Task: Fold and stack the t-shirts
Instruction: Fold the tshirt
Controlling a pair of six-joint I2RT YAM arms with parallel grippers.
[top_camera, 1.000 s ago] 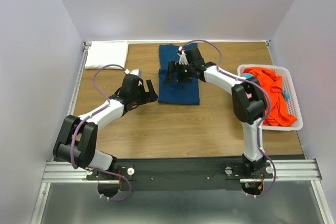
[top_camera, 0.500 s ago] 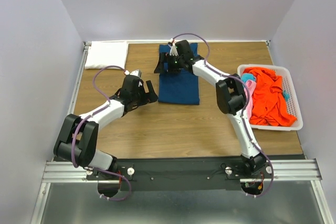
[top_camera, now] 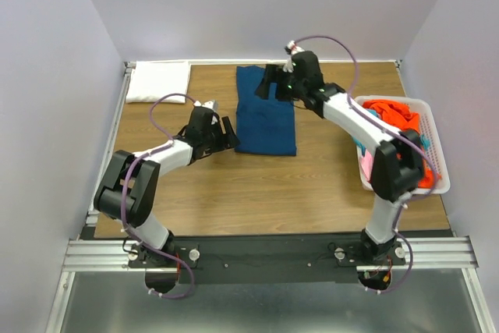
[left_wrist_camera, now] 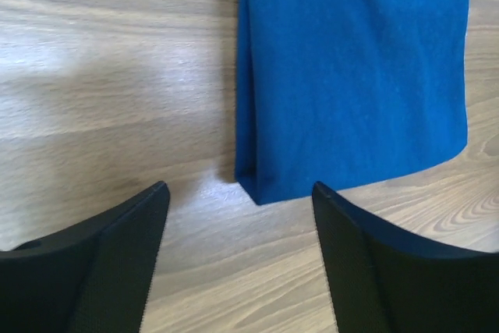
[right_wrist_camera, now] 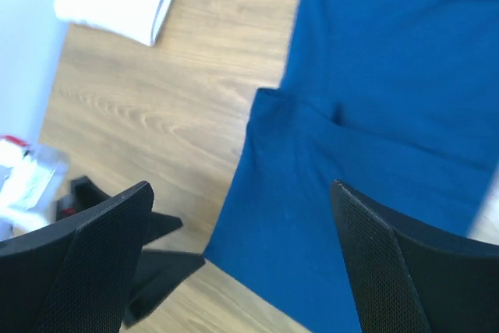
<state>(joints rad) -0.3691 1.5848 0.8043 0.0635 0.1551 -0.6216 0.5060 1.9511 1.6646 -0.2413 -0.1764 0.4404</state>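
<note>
Wide-open, left gripper (top_camera: 228, 136) has crept beside the limp navy t-shirt (top_camera: 269, 122), right gripper (top_camera: 273, 85) gaping at upper centre; pinch its lower-left corner.

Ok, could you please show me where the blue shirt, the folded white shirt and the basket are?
blue shirt (top_camera: 267, 118): top view, middle of the cloth.
folded white shirt (top_camera: 158, 81): top view, centre of its upper face.
basket (top_camera: 440, 165): top view, its outer side wall by the table edge.
</note>
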